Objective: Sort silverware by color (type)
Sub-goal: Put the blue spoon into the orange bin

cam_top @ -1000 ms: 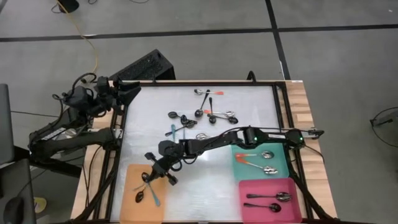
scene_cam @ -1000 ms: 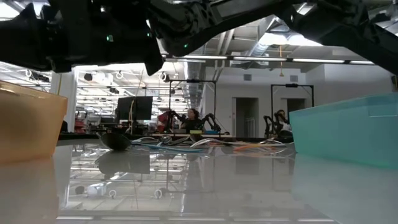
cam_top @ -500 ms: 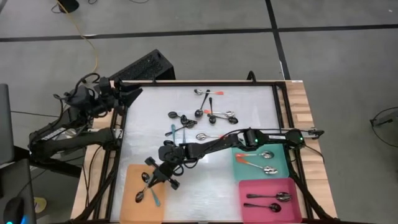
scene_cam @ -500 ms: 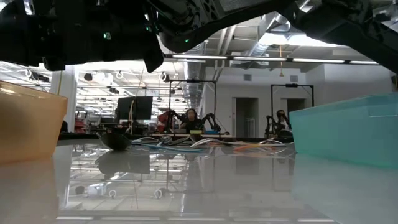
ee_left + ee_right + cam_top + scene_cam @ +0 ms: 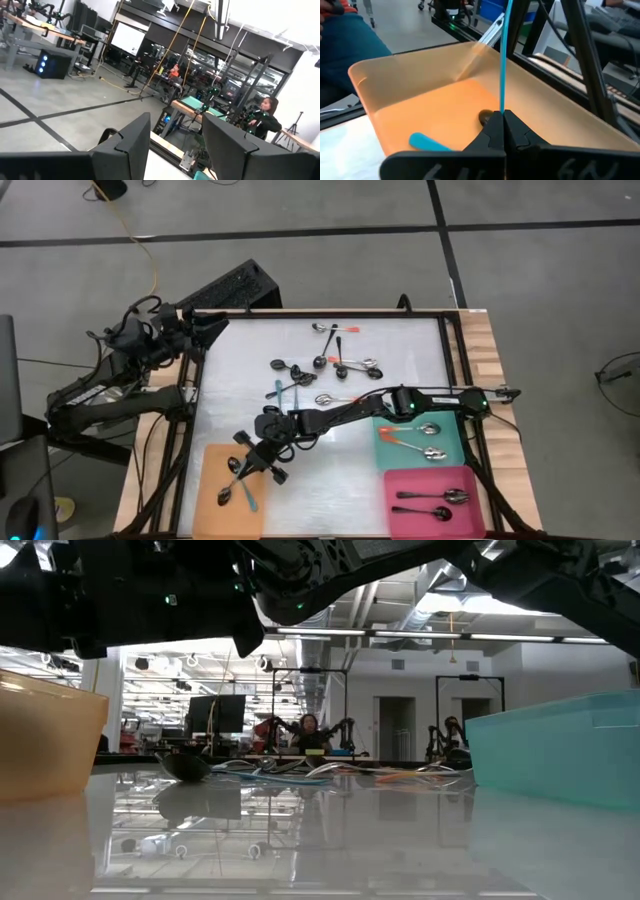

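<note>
Three trays sit on the bench [image 5: 300, 340] in the high view: orange tray [image 5: 212, 505] lower left, teal tray [image 5: 450, 442] right of centre, pink tray [image 5: 475, 480] lower right. Right tool [image 5: 262, 460] reaches from the right across to the orange tray's upper right edge, fingers pinched tight on a teal-handled spoon [image 5: 243, 480] whose handle rises above the tray. Another spoon [image 5: 226, 494] lies in that tray. Loose spoons [image 5: 340, 365] are scattered upper centre of the bench; two spoons in the teal tray [image 5: 428, 451], two in the pink [image 5: 432, 498]. Left tool [image 5: 215, 325] is parked at the bench's upper left corner, w/ nothing in it.

Low view: right arm is a dark mass across the top; orange tray wall [image 5: 50, 735] at left, teal tray wall [image 5: 560, 755] at right, spoons far back mid-frame.

Left wrist view: both fingers [image 5: 127, 147] stand apart, gap bare, only the room and a person upper right beyond.

Right wrist view: tool fingers [image 5: 492, 132] closed on the thin teal handle [image 5: 505, 55], which rises straight up frame; orange tray [image 5: 420, 107] lies below, another teal handle [image 5: 427, 142] on its floor.
</note>
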Controlling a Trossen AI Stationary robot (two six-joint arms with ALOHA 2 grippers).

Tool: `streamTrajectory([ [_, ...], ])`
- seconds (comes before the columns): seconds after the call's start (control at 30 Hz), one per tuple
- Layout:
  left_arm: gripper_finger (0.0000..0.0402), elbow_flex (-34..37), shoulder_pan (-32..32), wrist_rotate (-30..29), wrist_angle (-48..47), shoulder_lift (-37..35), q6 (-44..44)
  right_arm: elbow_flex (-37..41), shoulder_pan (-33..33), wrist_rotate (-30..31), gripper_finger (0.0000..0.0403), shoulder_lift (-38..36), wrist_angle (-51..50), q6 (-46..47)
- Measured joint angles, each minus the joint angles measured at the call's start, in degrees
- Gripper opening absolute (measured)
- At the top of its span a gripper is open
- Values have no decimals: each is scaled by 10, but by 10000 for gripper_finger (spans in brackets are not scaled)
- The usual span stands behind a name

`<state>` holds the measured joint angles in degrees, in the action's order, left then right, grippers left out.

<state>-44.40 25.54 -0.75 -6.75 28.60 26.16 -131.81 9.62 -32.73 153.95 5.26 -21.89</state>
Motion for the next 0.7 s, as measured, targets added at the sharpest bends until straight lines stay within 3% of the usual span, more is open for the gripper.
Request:
streamTrajectory([
  [0.4,163,0,0,0,-4,0,1,0,-3,14,3,0,-7,10],
  [0.7,163,0,0,0,-4,0,3,0,-3,48,69,0,-7,10],
])
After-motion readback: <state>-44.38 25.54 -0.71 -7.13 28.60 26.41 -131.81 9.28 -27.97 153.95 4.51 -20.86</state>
